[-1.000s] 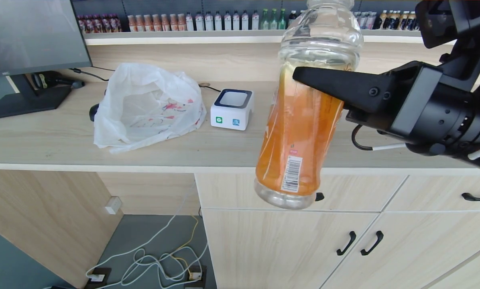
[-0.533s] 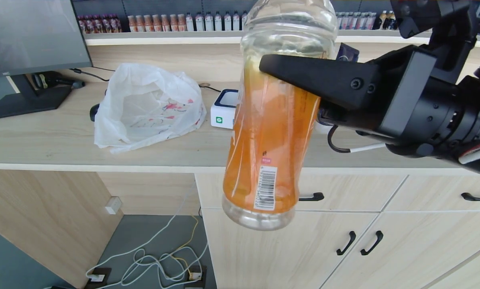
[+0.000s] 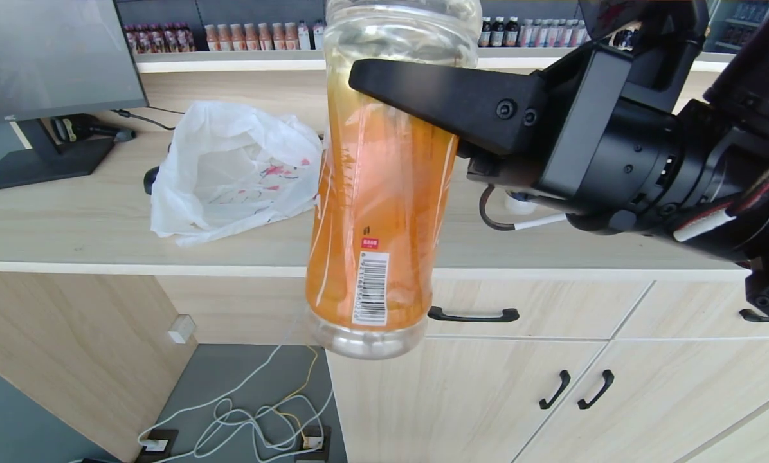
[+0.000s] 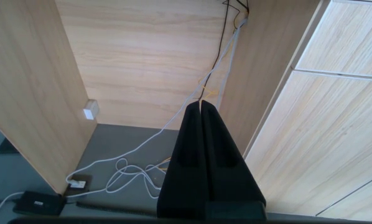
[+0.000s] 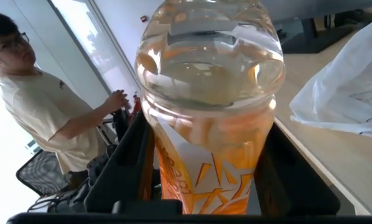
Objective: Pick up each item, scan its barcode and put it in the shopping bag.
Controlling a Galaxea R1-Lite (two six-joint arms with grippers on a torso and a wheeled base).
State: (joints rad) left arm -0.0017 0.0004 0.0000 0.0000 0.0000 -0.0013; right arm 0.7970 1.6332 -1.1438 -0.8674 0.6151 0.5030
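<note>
Right gripper (image 3: 384, 77) is clamped on the upper body of the bottle (image 3: 378, 212), one finger on each side, which probably serves to leave the barcode (image 3: 373, 286) low on the label uncovered for scanning. The bottle hangs nearly upright in the centre of the head view, in the air in front of the surface (image 3: 69, 225), with the barcode turned toward the camera. It is orange through the middle and clear at its base and shoulder; whether that is drink or a sleeve cannot be told. The shopping bag (image 3: 230, 170) lies crumpled on the surface at centre left, just beside the bottle in the picture, and nothing can be made out inside it. Left gripper (image 4: 201, 107) has its fingers pressed together on nothing and points nearly level toward the open space under the desk.
</note>
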